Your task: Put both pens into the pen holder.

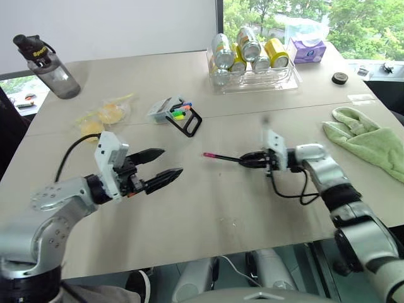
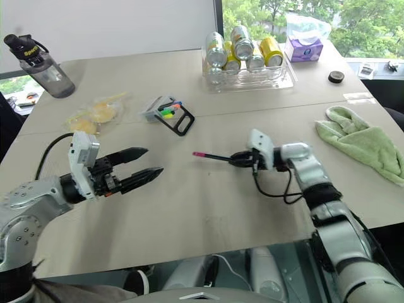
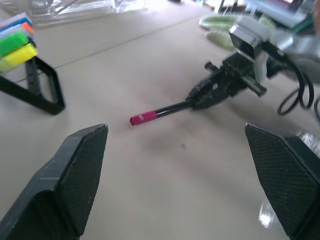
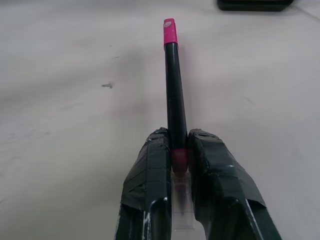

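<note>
A slim black pen [image 1: 224,157] with a pink end [image 4: 170,31] hangs just above the middle of the table, pink tip pointing left. My right gripper [image 1: 248,160] is shut on its other end, the fingers [image 4: 150,165] clamped on both sides of the barrel [image 3: 165,109]. To the pen's left, my left gripper [image 1: 171,161] stands open with nothing between its fingers [image 3: 82,165], pointing right toward the pink tip. The pen holder [image 1: 170,112], a small clear box on a black angular frame [image 3: 47,92] with bright marker tips showing, lies behind the left gripper, farther back on the table.
A clear tray [image 1: 252,81] of drink cans stands at the back. A green cloth [image 1: 366,139] lies at the right, a water bottle [image 1: 50,66] at the back left, and yellow items in plastic wrap [image 1: 101,117] to the left of the holder.
</note>
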You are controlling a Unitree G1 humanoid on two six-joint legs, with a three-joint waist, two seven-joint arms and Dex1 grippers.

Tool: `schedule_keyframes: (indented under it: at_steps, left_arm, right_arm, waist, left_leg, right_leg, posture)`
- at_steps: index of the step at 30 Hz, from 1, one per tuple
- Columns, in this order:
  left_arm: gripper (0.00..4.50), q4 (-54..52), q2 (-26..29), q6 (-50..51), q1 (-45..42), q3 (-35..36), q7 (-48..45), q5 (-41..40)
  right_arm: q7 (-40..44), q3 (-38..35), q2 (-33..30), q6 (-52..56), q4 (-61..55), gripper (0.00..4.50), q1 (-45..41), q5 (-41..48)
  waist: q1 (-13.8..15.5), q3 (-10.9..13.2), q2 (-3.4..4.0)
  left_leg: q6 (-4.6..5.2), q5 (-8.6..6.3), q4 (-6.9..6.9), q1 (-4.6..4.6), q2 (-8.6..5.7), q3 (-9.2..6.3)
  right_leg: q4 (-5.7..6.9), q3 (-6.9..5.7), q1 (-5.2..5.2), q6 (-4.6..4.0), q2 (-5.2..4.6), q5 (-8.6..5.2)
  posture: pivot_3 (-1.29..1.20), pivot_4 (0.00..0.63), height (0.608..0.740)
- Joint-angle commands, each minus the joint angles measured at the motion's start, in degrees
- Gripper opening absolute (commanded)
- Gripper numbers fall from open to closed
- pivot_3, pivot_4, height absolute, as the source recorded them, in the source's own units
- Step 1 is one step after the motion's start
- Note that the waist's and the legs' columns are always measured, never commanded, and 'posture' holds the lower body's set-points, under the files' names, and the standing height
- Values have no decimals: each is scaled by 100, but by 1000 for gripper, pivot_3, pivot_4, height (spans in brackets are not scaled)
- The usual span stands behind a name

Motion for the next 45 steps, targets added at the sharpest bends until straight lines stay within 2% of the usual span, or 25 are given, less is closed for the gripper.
schedule_keyframes:
  at_steps: [1, 5, 11, 17, 23, 24, 25, 26, 30, 31, 33, 34, 36, 38, 39, 45]
  left_arm:
    - [4500, -51, -506, 25, -281, -177, 478, -580]
    - [4500, 320, -1313, -46, -761, -594, 1174, -642]
    - [4500, 838, -2382, -192, -1387, -839, 1799, -1010]
    - [4500, 1129, -2909, -275, -1703, -833, 2013, -1488]
    - [4500, 1209, -2893, -138, -1701, -1049, 1904, -1728]
    - [3998, 1188, -2906, -111, -1681, -1095, 1896, -1792]
    - [3959, 1172, -2909, -97, -1666, -1131, 1893, -1831]
    - [3701, 1158, -2922, -101, -1647, -1181, 1898, -1825]
    - [1744, 1129, -2926, -168, -1592, -1285, 1915, -1840]
    - [1028, 1124, -2920, -185, -1583, -1304, 1911, -1843]
    - [159, 1106, -2897, -210, -1568, -1348, 1888, -1825]
    - [0, 1093, -2888, -228, -1564, -1364, 1884, -1812]
    - [0, 1071, -2855, -287, -1557, -1392, 1869, -1737]
    - [0, 1061, -2793, -453, -1563, -1428, 1861, -1504]
    - [0, 1082, -2700, -712, -1584, -1516, 1805, -1110]
    - [0, 1399, -2159, -2247, -1809, -2076, 1379, 928]
  right_arm:
    - [-290, -477, -188, 677, -1302, 50, 347, 572]
    - [-799, -812, -244, 1157, -2311, 50, 704, 922]
    - [-1486, -978, 116, 1672, -3127, 50, 780, 1478]
    - [-1776, -804, 359, 1884, -3688, 50, 925, 1812]
    - [-1936, -677, 412, 2131, -4066, 50, 1011, 2121]
    - [-1932, -658, 398, 2189, -4120, 50, 1027, 2192]
    - [-1933, -645, 384, 2227, -4157, 50, 1037, 2244]
    - [-1928, -644, 375, 2259, -4183, 50, 1034, 2295]
    - [-1922, -655, 343, 2322, -4221, 50, 989, 2452]
    - [-1925, -657, 342, 2312, -4215, 50, 978, 2468]
    - [-1904, -655, 315, 2304, -4168, 50, 957, 2486]
    - [-1882, -652, 270, 2356, -4129, 850, 941, 2506]
    - [-1859, -642, 197, 2401, -4079, 1400, 926, 2500]
    - [-2021, -658, 135, 2261, -4001, 2348, 953, 2250]
    - [-2006, -699, 58, 2219, -3919, 2822, 995, 2193]
    - [-1746, -1134, -591, 1871, -3391, 2822, 1255, 2005]
  waist:
    - [7, 0, -1]
    - [22, -1, -2]
    - [27, -2, -5]
    - [34, -2, -6]
    - [38, -2, -6]
    - [39, -2, -6]
    - [39, -2, -5]
    - [39, -2, -6]
    - [37, -2, -6]
    - [36, -2, -6]
    - [36, -2, -6]
    - [36, -2, -6]
    - [38, -2, -6]
    - [39, -2, -6]
    - [40, -2, -6]
    - [100, -2, -6]
  left_leg:
    - [0, 0, 2, 0, 1, 1]
    - [-1, 0, 8, 6, 1, 2]
    - [-3, 2, 21, 18, 1, 1]
    - [-3, 2, 26, 14, 1, 0]
    - [-3, 2, 29, 13, 1, -1]
    - [-3, 2, 29, 12, 1, -1]
    - [-3, 2, 30, 12, 1, -2]
    - [-3, 2, 29, 12, 1, -1]
    - [-3, 2, 30, 13, 1, -1]
    - [-3, 2, 30, 13, 1, -1]
    - [-3, 2, 30, 13, 1, -1]
    - [-3, 2, 29, 13, 1, -1]
    - [-3, 2, 30, 13, 1, -1]
    - [-3, 2, 30, 13, 1, -1]
    - [-3, 2, 30, 13, 1, 0]
    - [-3, 2, 29, 11, 0, 1]
  right_leg:
    - [2, 0, 1, 0, 0, 0]
    - [12, -2, 7, 1, 0, 1]
    - [15, -5, 22, 1, 0, 2]
    - [10, -5, 21, 1, 1, 2]
    - [12, -6, 21, 1, 2, 1]
    - [11, -6, 21, 1, 2, 1]
    - [11, -7, 21, 1, 2, 1]
    - [11, -6, 21, 1, 2, 1]
    - [11, -6, 22, 1, 2, 1]
    - [11, -6, 22, 1, 2, 1]
    - [11, -6, 22, 1, 3, 1]
    - [11, -6, 22, 1, 3, 1]
    - [11, -6, 22, 1, 3, 1]
    - [10, -5, 22, 1, 3, 1]
    - [10, -5, 22, 1, 3, 1]
    - [7, -5, 23, 0, 3, 1]
  posture:
    - [0, 150, 740]
    - [0, 150, 740]
    - [0, 150, 740]
    - [0, 150, 740]
    - [0, 150, 740]
    - [0, 150, 740]
    - [0, 150, 740]
    - [0, 150, 740]
    - [0, 150, 740]
    - [0, 150, 740]
    - [0, 150, 740]
    - [0, 150, 740]
    - [0, 150, 740]
    - [0, 150, 740]
    - [0, 150, 740]
    - [0, 150, 740]
